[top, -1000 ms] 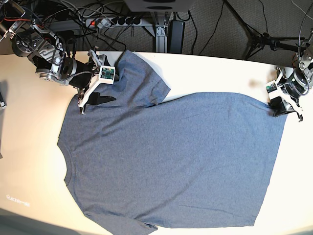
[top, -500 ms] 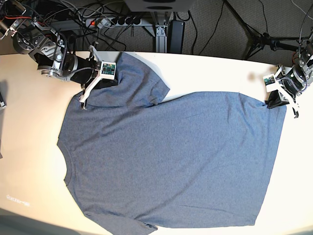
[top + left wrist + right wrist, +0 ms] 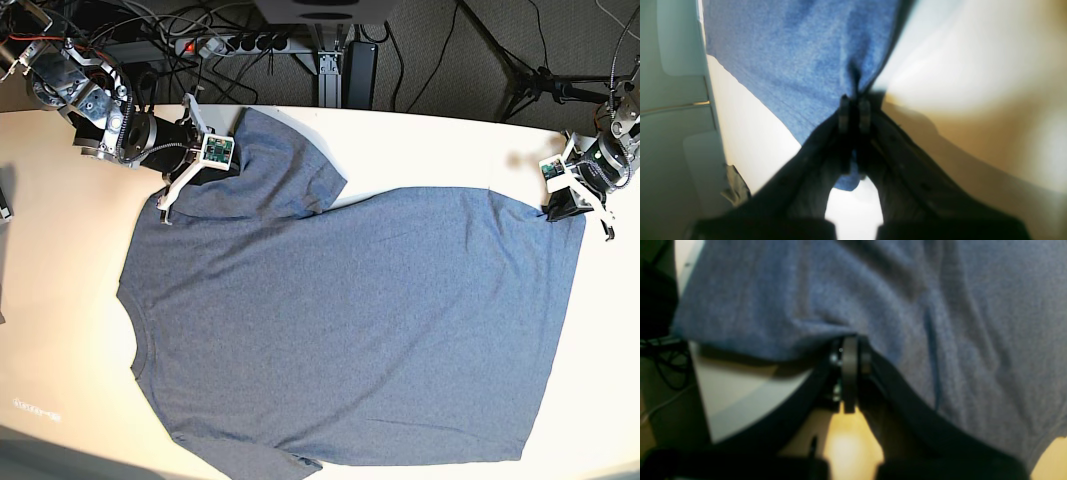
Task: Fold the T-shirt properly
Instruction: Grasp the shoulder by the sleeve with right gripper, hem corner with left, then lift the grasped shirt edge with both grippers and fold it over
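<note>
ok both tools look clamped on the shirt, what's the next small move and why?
Probably lift both together. The left tool pinches the T-shirt at its hem corner, the right tool at the shoulder edge by the sleeve. The rest lies flat on the table, so the far edge can be carried over.

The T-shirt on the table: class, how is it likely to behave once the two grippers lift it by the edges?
The T-shirt lies flat and thin, so it would probably sag between the right gripper and left gripper. The fabric bunches at the pinch, suggesting it is soft and floppy. Likely light.
</note>
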Controlling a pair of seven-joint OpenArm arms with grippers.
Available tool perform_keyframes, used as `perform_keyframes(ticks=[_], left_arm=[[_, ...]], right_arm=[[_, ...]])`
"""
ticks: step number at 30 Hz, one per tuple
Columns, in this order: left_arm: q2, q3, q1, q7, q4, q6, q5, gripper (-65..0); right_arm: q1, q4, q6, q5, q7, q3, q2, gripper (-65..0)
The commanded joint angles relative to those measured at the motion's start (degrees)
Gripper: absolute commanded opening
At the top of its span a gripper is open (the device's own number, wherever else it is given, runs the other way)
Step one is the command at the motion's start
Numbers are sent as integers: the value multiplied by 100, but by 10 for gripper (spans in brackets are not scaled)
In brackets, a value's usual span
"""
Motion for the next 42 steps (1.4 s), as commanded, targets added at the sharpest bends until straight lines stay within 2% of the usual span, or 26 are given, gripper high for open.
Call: perform_keyframes(ticks=[1, 7, 13, 20, 26, 33, 42], left_arm=[[-98, 20, 17, -39, 7, -236, 9, -650], [-96, 20, 17, -35, 7, -264, 127, -650], [-98, 20, 20, -46, 7, -914, 326, -650], [-98, 20, 17, -105, 7, -922, 509, -650], [-133, 20, 22, -105, 7, -925, 734, -650], [-337, -35, 20, -103, 9, -946, 732, -650], [-466, -35, 17, -166, 190, -944, 708, -650]], right_arm=[[-2, 0, 118, -17, -186, 0, 96, -650], [-4, 0, 118, -17, -188, 0, 96, -650], [-2, 0, 120, 181, -195, 0, 96, -650], [-4, 11, 122, 474, -363, 0, 96, -650], [-7, 170, 125, 719, -990, 0, 114, -650], [-24, 431, 166, 820, -1202, 0, 129, -650], [-37, 837, 166, 1224, -1978, 13, 133, -650]])
